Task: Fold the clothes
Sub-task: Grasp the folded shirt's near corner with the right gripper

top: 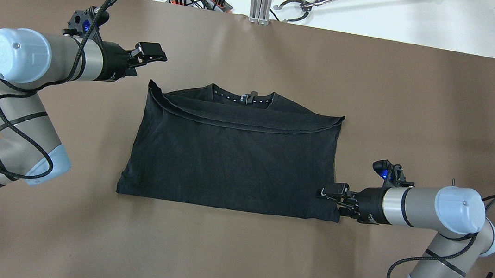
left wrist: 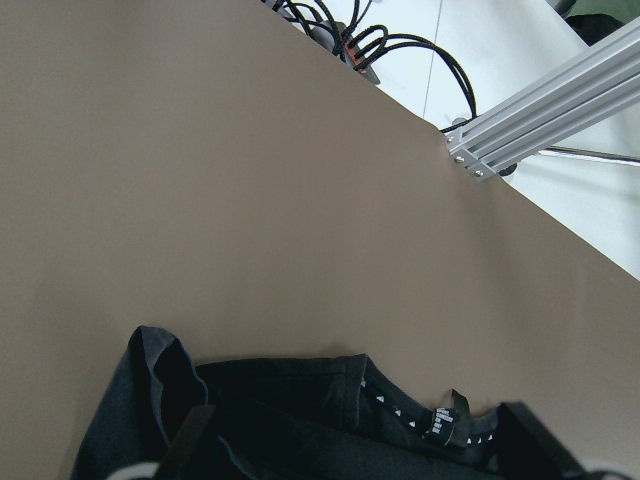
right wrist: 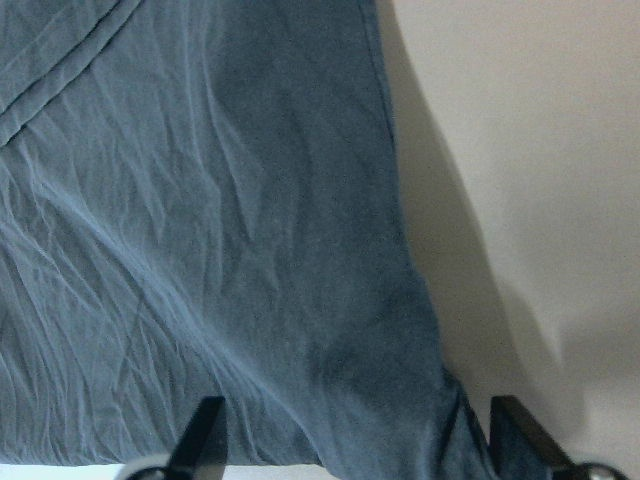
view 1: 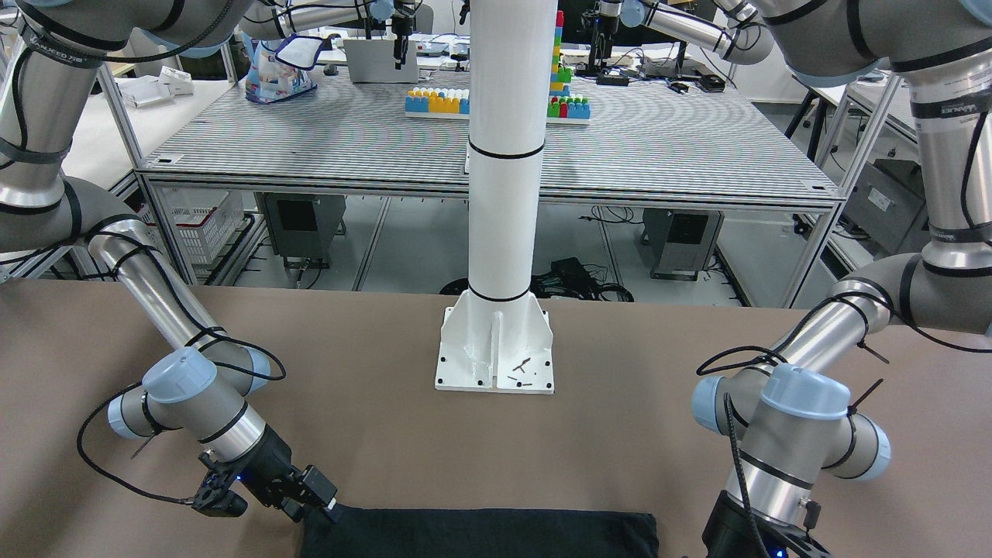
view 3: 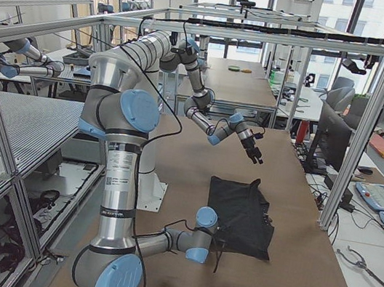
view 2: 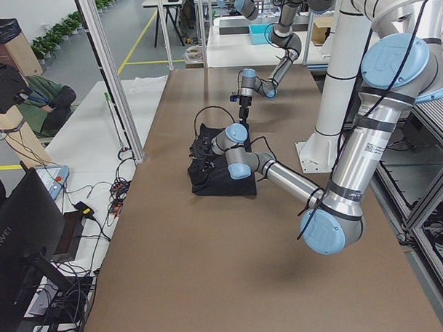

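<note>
The black rectangular soft-fabric garment [top: 235, 161] lies folded flat at the centre of the brown table [top: 234, 258], collar at 12 o'clock. The left gripper [top: 151, 52] hangs raised at the garment's 10 o'clock, jaws spread, empty. The right gripper [top: 329, 194] sits low at the 4 o'clock corner, jaws spread, with fabric between its fingers [right wrist: 205, 435], unclamped.

- Bare counter [top: 234, 258] runs open all round the clothes [top: 231, 156], broad on the robot's side.
- White pillar [view 1: 504, 155] stands on that side, apart from the clothes.
- Left tool [top: 157, 54] hangs off the clothes' far-left corner; right tool [top: 326, 193] sits at the near-right edge.
</note>
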Controlling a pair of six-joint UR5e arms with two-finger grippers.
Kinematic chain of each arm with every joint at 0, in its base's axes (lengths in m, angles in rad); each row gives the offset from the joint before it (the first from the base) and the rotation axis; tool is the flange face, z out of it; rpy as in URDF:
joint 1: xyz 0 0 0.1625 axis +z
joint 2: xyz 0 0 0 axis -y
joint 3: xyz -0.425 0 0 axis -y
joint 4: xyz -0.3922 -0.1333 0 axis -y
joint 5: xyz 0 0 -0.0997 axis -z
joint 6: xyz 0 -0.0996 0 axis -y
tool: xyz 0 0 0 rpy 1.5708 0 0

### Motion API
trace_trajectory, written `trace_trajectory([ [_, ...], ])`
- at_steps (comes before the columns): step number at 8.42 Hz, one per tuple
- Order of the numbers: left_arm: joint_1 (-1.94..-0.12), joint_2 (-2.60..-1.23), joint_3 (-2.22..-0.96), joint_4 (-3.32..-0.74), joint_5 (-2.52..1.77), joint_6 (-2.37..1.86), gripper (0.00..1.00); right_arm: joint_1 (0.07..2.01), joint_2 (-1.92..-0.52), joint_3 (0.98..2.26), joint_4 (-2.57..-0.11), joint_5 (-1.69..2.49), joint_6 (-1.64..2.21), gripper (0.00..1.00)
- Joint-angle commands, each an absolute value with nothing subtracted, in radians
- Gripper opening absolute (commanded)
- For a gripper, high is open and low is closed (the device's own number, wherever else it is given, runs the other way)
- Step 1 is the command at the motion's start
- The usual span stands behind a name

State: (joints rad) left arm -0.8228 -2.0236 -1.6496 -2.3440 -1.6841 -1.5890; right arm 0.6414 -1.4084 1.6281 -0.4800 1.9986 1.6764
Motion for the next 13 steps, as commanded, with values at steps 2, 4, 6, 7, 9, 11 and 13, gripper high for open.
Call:
trace_trajectory([
  [2, -0.821, -2.025, -1.649, -2.344, -1.678, -1.591, 1.0, 0.638, -1.414, 1.617, -0.48, 1.997, 1.674, 0.93],
  [4, -0.821, -2.025, -1.649, -2.345, -1.678, -1.589, 1.0, 0.634, -1.414, 1.615, -0.48, 1.993, 1.674, 0.93],
  [6, -0.822, -2.025, -1.649, -2.345, -1.677, -1.586, 1.0, 0.617, -1.417, 1.609, -0.48, 1.985, 1.664, 0.93],
  [7, -0.822, -2.025, -1.649, -2.345, -1.678, -1.586, 1.0, 0.615, -1.417, 1.609, -0.48, 1.985, 1.664, 0.92],
  [9, -0.822, -2.023, -1.647, -2.345, -1.678, -1.582, 1.0, 0.604, -1.416, 1.609, -0.48, 1.983, 1.664, 0.86],
  [11, -0.822, -2.023, -1.649, -2.345, -1.678, -1.582, 1.0, 0.604, -1.417, 1.608, -0.48, 1.983, 1.677, 0.38],
  [13, -0.822, -2.023, -1.649, -2.345, -1.677, -1.582, 1.0, 0.604, -1.416, 1.606, -0.479, 1.985, 1.675, 0.0],
])
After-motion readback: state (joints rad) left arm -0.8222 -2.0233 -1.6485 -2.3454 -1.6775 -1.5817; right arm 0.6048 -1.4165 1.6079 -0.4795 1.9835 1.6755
